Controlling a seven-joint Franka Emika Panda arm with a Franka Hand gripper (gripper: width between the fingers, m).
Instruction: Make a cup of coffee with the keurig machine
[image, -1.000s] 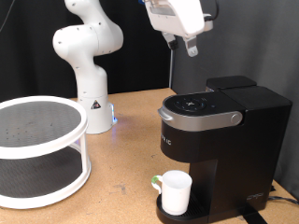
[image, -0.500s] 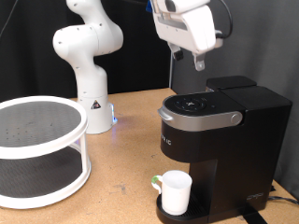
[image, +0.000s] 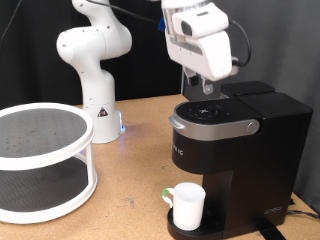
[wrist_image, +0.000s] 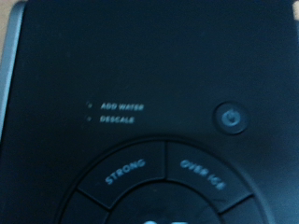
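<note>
Gripper: Your gripper (image: 207, 84) hung just above the lid of the keurig machine (image: 235, 150), with the white hand body over it. In the exterior view the fingertips were two separate shapes, one dark and one silvery, with a small gap between them, and the wrist view showed no fingers at all.

Machine: It stood at the exterior view's right, lid down, its round control panel (image: 212, 111) facing up. The wrist view was filled by that black top: the power button (wrist_image: 230, 117), the "add water" and "descale" labels (wrist_image: 117, 113), and the "strong" (wrist_image: 124, 174) and "over ice" (wrist_image: 199, 171) segments.

Cup: The cup (image: 187, 205) sat upright on the round drip base (image: 172, 216) under the brew head, handle towards the exterior view's left. Its open top and upper inside could be seen.

Risk, wrong button: The segments lay close together. If you had come down off-centre, a fingertip could have landed on "strong" or "over ice", or bridged two segments.

Risk, blind approach: With no fingertips in the wrist view, you had only the exterior view to judge where contact would fall.

Risk, hard press: Too much downward force on the lid could have rocked the machine and shifted the cup off the base.

Bystanders: The tiered white rack (image: 45, 160) and the white arm base (image: 98, 112) stood well apart at the exterior view's left, out of harm's way.
</note>
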